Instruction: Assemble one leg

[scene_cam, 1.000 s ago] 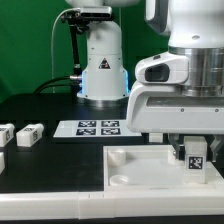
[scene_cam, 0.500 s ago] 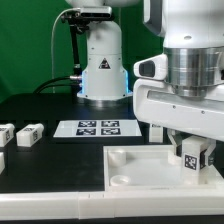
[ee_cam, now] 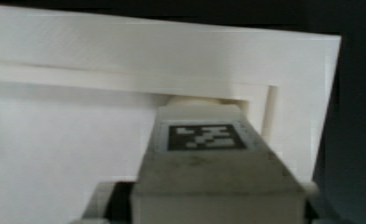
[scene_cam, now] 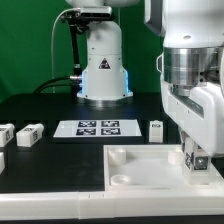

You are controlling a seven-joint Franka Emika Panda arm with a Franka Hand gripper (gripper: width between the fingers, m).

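My gripper (scene_cam: 196,157) is shut on a leg (scene_cam: 198,158), a small white square post with a tag marker, and holds it upright over the near right corner of the large flat white panel (scene_cam: 140,170). In the wrist view the leg (ee_cam: 210,150) fills the middle, its tagged face toward the camera, its end at the panel's corner (ee_cam: 251,100). A round socket (scene_cam: 121,180) shows on the panel's left part. Three more legs lie on the table: two at the exterior view's left (scene_cam: 29,134) and one upright behind the panel (scene_cam: 157,130).
The marker board (scene_cam: 92,128) lies flat behind the panel. The arm's white base (scene_cam: 102,65) stands at the back centre. A third small white piece shows at the left edge (scene_cam: 4,134).
The wrist has turned about its vertical axis, so the leg's tag now faces sideways. The upright leg behind the panel has come more fully into view.
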